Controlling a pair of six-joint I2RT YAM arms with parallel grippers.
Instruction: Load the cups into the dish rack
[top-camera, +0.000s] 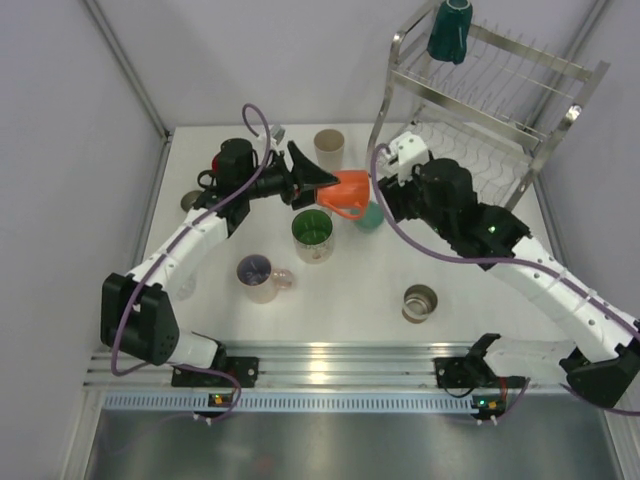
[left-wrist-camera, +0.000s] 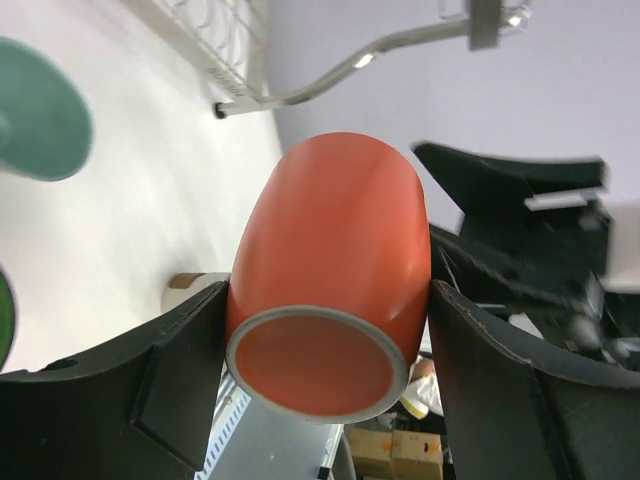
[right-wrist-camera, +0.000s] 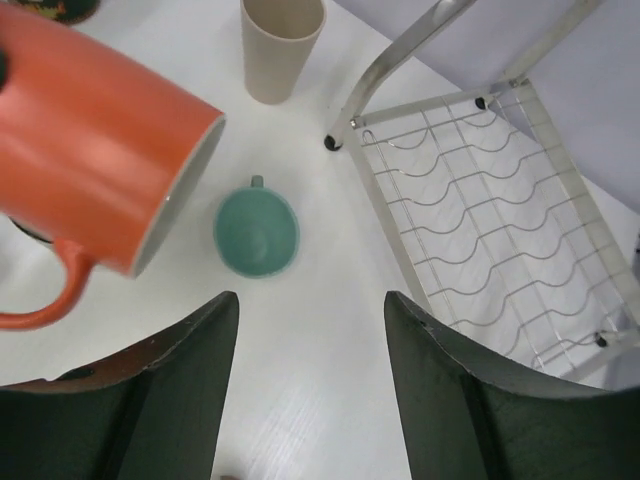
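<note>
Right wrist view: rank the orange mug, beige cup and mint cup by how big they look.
1. orange mug, clearly largest, though nearest the camera.
2. mint cup and beige cup look about alike; the beige one is cropped at the top edge, so unranked.

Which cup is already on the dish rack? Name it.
The dark teal cup, perched at the dish rack's top corner; the others sit on the table, except the orange mug in the left tool.

Left arm (top-camera: 190, 240), right arm (top-camera: 560, 290): white links, black joints. Purple cables (top-camera: 258, 115) loop alongside. End effector fingers (right-wrist-camera: 150, 400) black, wedge-shaped. Small green light (top-camera: 490, 232) on right arm.
</note>
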